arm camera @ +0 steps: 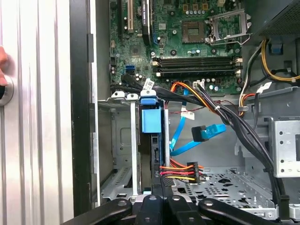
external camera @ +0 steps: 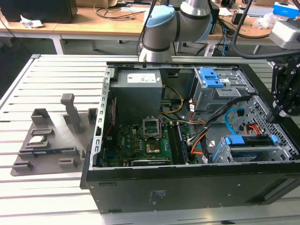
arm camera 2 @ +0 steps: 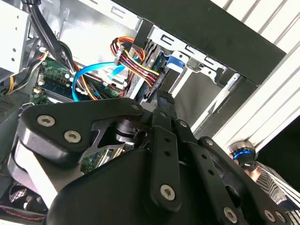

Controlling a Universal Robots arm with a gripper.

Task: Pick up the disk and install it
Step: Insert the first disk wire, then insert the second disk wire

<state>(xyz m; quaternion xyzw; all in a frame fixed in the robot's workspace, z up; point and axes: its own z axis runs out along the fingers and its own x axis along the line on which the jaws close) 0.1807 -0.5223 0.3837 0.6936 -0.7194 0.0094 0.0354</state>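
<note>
— Where is the disk, measured from the claw?

— The flat silver-grey hard drive in its blue plastic carrier frame [external camera: 248, 140] sits inside the perforated grey metal drive cage [external camera: 243, 154] of the open black computer case [external camera: 187, 187]. The black claw [external camera: 281, 110] hangs just beside the cage's end, close to the drive's near end.

— Which way does the drive lie?

— It stands on edge between the cage walls. In the first wrist view its long axis runs straight away from the claw [arm camera: 159, 204] toward the green motherboard [arm camera: 187, 28]. The blue tab of the drive [arm camera: 151, 123] is at the far end, away from the claw. In the exterior view that same axis lies along the case's near wall.

— Is the claw clenched or released?

— I cannot tell. In the second wrist view the claw's tip [arm camera 2: 161, 101] is right at the drive's blue-framed end [arm camera 2: 172, 63], but whether it grips it or only nears it is hidden.

— What else is close by?

— A bundle of red, yellow and black wires with a black plug [arm camera: 180, 171] lies just beside the drive, near the claw. A flat light-blue data cable [arm camera: 206, 132] loops farther out, between the claw and the motherboard. Well apart from the claw, outside the case, a grey moulded parts tray [external camera: 51, 140] rests on the slotted metal table [external camera: 47, 75].
</note>
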